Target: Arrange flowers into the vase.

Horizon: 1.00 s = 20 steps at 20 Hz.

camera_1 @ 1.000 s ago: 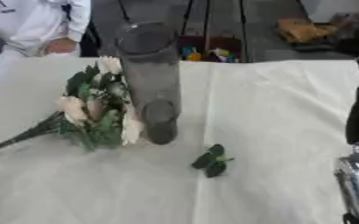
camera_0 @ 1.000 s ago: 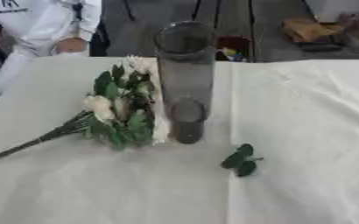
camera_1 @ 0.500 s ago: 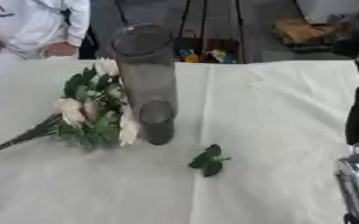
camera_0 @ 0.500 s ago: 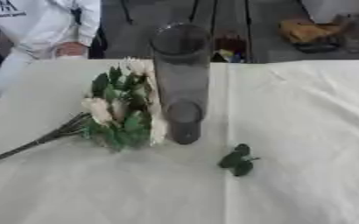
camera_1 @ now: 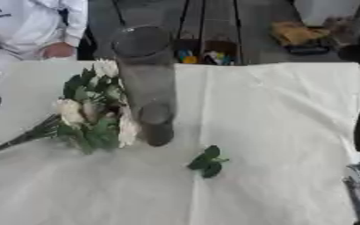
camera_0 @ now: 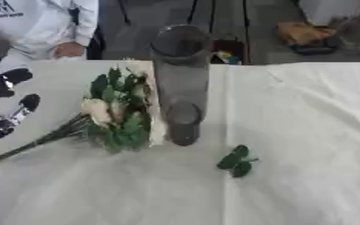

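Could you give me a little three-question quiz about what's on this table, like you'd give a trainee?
1. True or false: the flowers already stand in the vase.
2. Which side of the vase does the bouquet lie on: A) robot's left, B) robot's right?
3. What small thing lies alone on the white cloth, in front of the vase and to its right?

Key: 1. False; they lie on the cloth beside the upright vase. 2. A. 3. A loose green sprig of leaves.
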Available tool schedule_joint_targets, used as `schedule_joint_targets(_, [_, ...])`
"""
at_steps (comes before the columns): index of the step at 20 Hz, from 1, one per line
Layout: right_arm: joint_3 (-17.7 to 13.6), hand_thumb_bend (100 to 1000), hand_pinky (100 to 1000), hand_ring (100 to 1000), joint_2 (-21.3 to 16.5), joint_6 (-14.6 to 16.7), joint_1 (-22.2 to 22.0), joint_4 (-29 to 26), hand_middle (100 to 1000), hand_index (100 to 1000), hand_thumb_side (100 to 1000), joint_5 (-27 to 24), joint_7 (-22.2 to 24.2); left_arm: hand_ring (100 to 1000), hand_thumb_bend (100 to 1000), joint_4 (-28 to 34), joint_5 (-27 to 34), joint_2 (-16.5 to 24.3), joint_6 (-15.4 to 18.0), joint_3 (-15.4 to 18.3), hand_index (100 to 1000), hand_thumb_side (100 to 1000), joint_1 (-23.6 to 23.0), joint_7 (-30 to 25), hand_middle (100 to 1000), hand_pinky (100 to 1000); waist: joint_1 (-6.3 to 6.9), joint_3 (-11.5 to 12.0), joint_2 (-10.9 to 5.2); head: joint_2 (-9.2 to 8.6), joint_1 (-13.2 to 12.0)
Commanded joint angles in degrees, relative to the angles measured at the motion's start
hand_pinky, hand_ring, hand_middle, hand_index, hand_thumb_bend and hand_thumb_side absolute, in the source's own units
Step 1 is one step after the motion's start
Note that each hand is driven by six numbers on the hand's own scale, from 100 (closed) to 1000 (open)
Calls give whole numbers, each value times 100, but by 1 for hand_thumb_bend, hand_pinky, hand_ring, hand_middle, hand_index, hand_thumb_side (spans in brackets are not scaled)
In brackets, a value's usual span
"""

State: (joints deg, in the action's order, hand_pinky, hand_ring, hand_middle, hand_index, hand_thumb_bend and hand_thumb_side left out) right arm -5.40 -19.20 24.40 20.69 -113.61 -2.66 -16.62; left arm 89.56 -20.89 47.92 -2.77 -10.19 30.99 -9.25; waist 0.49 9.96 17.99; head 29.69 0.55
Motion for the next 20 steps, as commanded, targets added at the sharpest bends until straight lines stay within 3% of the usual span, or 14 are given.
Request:
schedule_joint_targets(1, [45,100,640,608,-6,6,86,-98,609,738,1000,-67,75,1000,343,41,-257,533,-235,-131,1000,1000,155,-246,1000,911,-3,-34,-91,-33,-150])
schedule_joint_targets(5, [82,100,643,609,15,-6,84,-98,609,739,1000,-98,141,1000,435,75,-568,478,-546,-268,1000,1000,300,-557,1000,929,-14,-68,-73,-53,-191])
schedule_joint_targets(10, [104,100,646,610,27,-25,70,-98,609,740,1000,-106,187,1000,450,45,-937,385,-875,-412,1000,1000,524,-949,1000,909,-26,-91,-61,-62,-178])
schedule_joint_targets(13, [119,100,647,611,36,-42,62,-98,609,740,1000,-107,203,1000,454,-57,-1142,357,-857,-510,1000,1000,644,-1187,1000,904,-24,-104,-56,-70,-201])
schedule_joint_targets(20, [172,100,653,613,55,-94,40,-98,608,740,1000,-110,242,1000,557,-432,-1539,286,-548,-630,1000,975,878,-1749,1000,910,-7,-155,-38,-90,-250])
